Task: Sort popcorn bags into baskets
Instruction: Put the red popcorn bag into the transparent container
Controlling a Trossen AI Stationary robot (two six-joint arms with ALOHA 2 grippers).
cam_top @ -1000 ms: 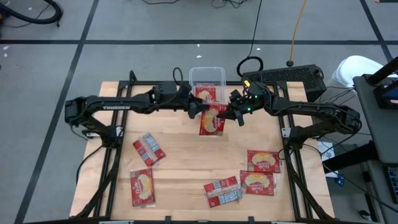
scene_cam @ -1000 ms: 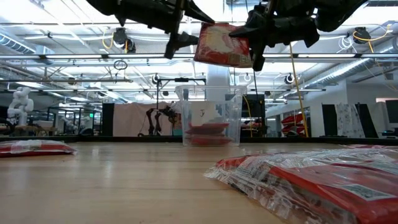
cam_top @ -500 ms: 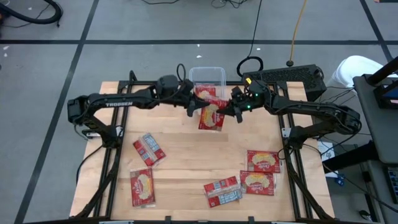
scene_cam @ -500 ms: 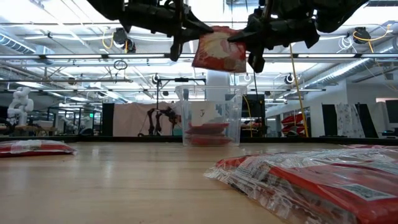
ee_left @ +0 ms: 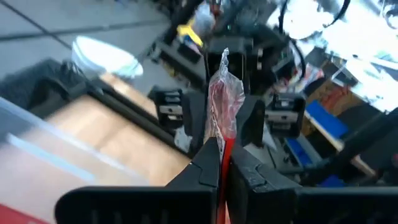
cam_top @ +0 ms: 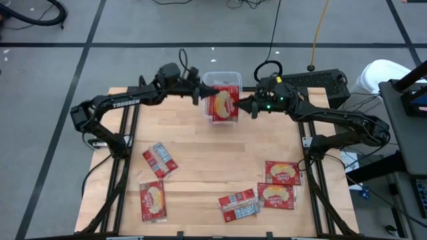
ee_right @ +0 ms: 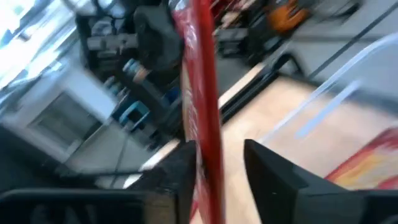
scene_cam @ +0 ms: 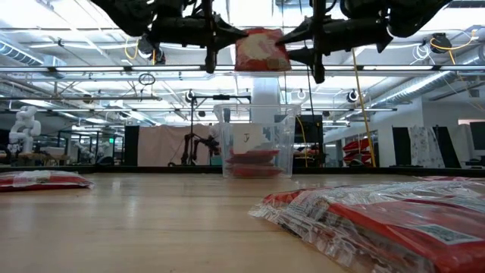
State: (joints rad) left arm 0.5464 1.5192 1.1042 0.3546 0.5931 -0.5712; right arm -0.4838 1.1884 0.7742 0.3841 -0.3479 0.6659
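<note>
Pinching one edge of a red popcorn bag [cam_top: 225, 105], the left gripper [cam_top: 202, 99] is clamped on the packet and holds it in the air above the clear plastic basket [cam_top: 221, 81], which sits at the table's twelve o'clock edge. In the left wrist view the two dark fingers [ee_left: 208, 167] meet on the thin crinkled film with no gap between them. The right gripper [cam_top: 249, 106] faces it from the three o'clock side of the same packet; in the right wrist view its fingers [ee_right: 264, 163] stand apart with the bag's edge running between them, one touching the film and the other clear of it, so its hold is loosened. In the low view the bag [scene_cam: 261, 50] hangs flat between the two grippers, well above the tub's open rim. The basket [scene_cam: 258, 141] is a colourless rectangular tub with rounded corners, and red packets lie stacked flat on its bottom. Around the tub the pale wooden table [cam_top: 200, 167] is bare out to the dark frame rails at both sides. More bags lie well apart toward six o'clock: two [cam_top: 159, 159] at about seven o'clock, one showing a greyish side, and a cluster of three [cam_top: 275, 195] at about five o'clock, glossy and slightly overlapping.
</note>
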